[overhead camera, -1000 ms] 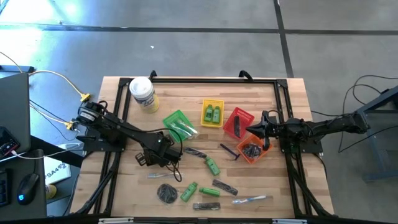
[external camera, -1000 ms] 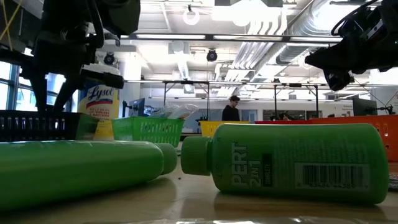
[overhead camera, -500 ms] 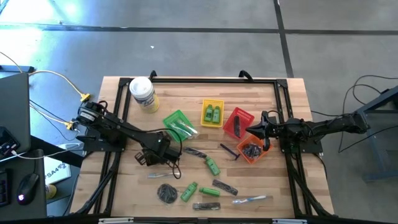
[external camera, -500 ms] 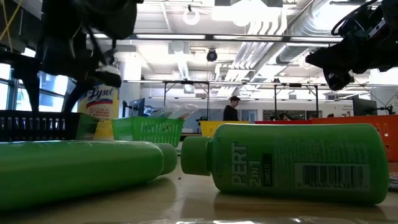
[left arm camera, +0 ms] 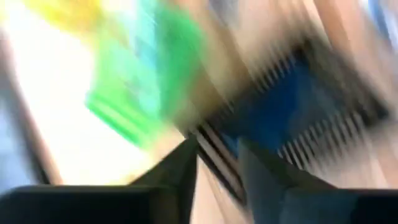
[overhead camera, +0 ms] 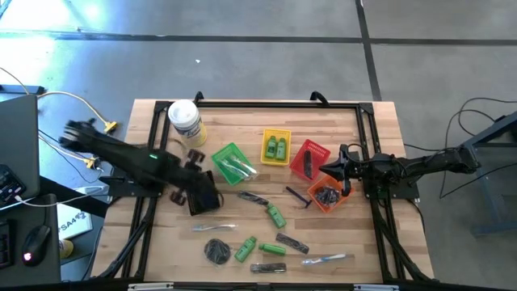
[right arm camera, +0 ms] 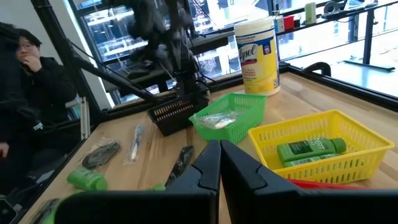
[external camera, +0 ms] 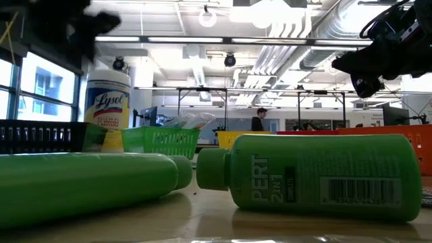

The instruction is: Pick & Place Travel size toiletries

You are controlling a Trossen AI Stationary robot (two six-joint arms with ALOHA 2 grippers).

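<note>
Wooden table [overhead camera: 367, 121], both dark arms over it. Left arm swept in from 9 o'clock, blurred with motion; left gripper [left arm camera: 217, 144] above the black mesh basket [overhead camera: 203, 202] at 9 o'clock, fingers apart with nothing seen between them. Right gripper [overhead camera: 327, 171] at 3 o'clock, closed and empty, waiting between the red mesh basket [overhead camera: 311, 155] and the orange mesh basket [overhead camera: 329, 198].

Step in hand, by the look of it: leaving the black basket and drawing back up. Nearest candidate for a next pick: the clear-wrapped silvery piece [overhead camera: 213, 228] just at 6 o'clock of that basket. To do it well: lift clear of the basket wall first, turn the fingers across the piece's narrow width, come straight down, close low on the flat wrapper, and expect it to slide on the wood.

Counts, large to small:
- One white-lidded yellow wipes canister [overhead camera: 187, 123], at 11 o'clock.
- Five baskets: black, red, orange, the green mesh basket [overhead camera: 222, 155] and the yellow mesh basket [overhead camera: 276, 134].
- One round dark grey disc [overhead camera: 216, 252], at 7 o'clock.
- Five small green bottles seen: two in the yellow basket, three loose [overhead camera: 277, 217] toward 6 o'clock.
- Three dark slim sticks [overhead camera: 254, 199] loose, as far as can be told.
- One purple-handled razor [overhead camera: 297, 196] near centre.
- Silvery wrapped pieces: two loose, at least one in the green basket.
</note>
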